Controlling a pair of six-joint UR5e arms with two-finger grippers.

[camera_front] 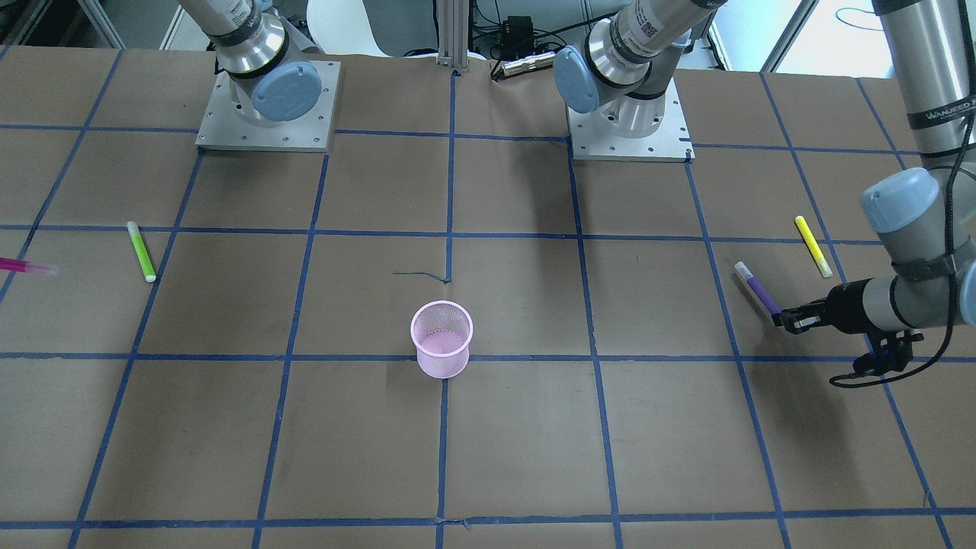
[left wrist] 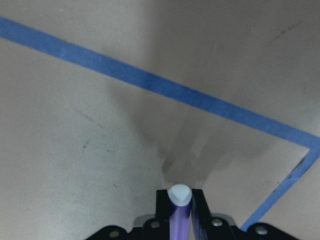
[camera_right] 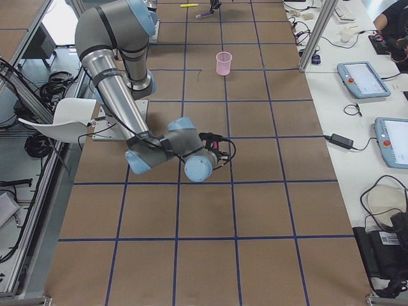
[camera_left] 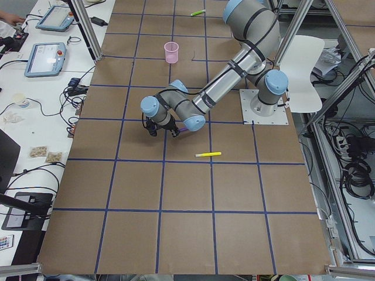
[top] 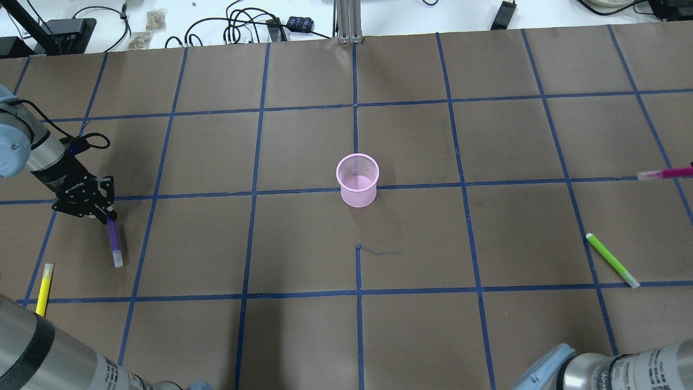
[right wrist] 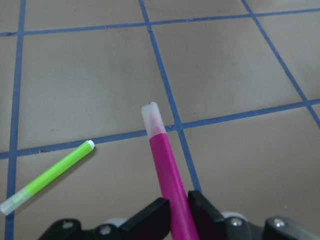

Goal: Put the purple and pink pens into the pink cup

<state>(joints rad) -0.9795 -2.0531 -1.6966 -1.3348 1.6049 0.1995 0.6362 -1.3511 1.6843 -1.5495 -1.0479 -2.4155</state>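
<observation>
The pink mesh cup (top: 357, 180) stands upright near the table's middle, also in the front view (camera_front: 441, 338). My left gripper (top: 103, 210) is shut on the purple pen (top: 113, 241), far to the cup's left; the left wrist view shows the pen (left wrist: 179, 212) between the closed fingers, low over the paper. My right gripper (right wrist: 177, 202) is shut on the pink pen (right wrist: 164, 160), held above the table. Only that pen's tip end shows at the overhead view's right edge (top: 665, 174) and the front view's left edge (camera_front: 27, 266).
A green pen (top: 612, 260) lies on the table on the right side, below the pink pen. A yellow pen (top: 44, 282) lies near the left gripper, toward the robot. Blue tape lines grid the brown paper. The two arm bases (camera_front: 267, 107) stand at the table's robot side.
</observation>
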